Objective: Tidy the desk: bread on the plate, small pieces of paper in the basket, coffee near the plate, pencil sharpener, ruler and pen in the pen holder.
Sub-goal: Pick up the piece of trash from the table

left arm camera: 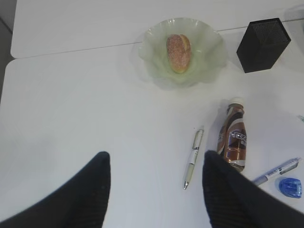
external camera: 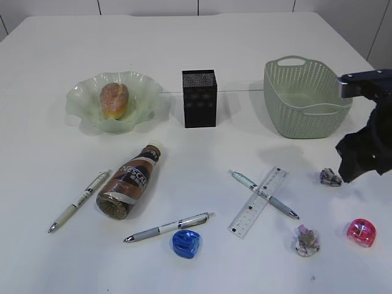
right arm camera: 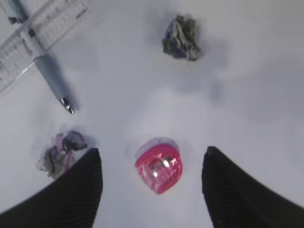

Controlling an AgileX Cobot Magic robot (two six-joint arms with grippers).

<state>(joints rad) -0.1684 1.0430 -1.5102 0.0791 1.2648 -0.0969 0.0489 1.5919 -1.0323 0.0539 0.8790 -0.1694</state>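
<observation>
The bread (external camera: 114, 100) lies on the green plate (external camera: 81, 98). On its side below the plate is the coffee bottle (external camera: 128, 184), with a pen (external camera: 79, 201) to its left. A second pen (external camera: 168, 227) and a blue pencil sharpener (external camera: 185, 243) lie in front, and a third pen (external camera: 278, 206) crosses the ruler (external camera: 258, 202). Paper balls (external camera: 331, 177) (external camera: 306, 240) lie on the right. My right gripper (right arm camera: 152, 151) hangs open above the pink pencil sharpener (right arm camera: 158, 166). My left gripper (left arm camera: 155, 154) is open and empty over bare table, left of the pen (left arm camera: 193, 156).
The black pen holder (external camera: 199, 98) stands at centre back and the green basket (external camera: 306, 101) at back right. The right arm (external camera: 367, 147) comes in from the right edge beside the basket. The table top runs on below the sharpeners.
</observation>
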